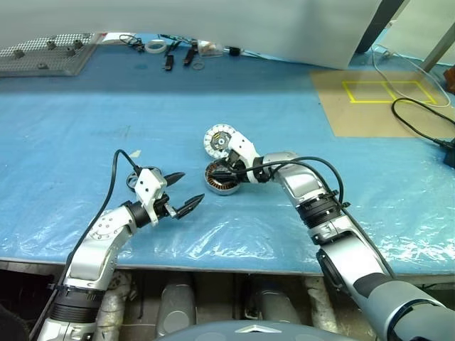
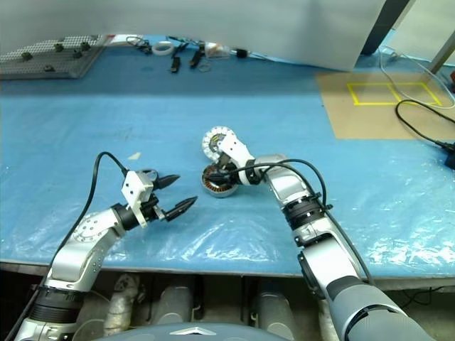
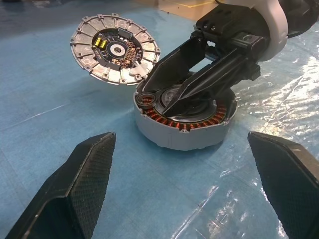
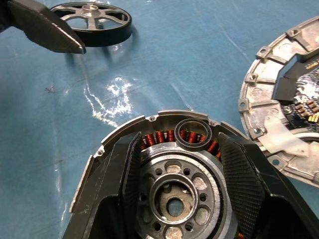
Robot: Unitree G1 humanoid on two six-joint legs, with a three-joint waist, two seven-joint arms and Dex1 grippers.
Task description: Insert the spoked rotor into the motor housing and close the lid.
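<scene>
on a blue plastic-covered table (image 1: 85, 142), the motor housing (image 3: 184, 130) sits near the middle, its ring of copper windings and silver hub exposed. the right gripper (image 4: 184, 164) reaches down into it, its two black fingers partly spread on either side of the hub; whether they grip anything cannot be told. a small black ring (image 4: 191, 133) rests on the windings at the housing's rim. the lid (image 3: 115, 48) lies just beside the housing on its far side, segmented face with gold dots up. the spoked rotor (image 4: 94, 21) lies on the table well apart, next to the left gripper (image 1: 183, 192), which hovers with jaws wide apart and empty, pointing toward the housing.
</scene>
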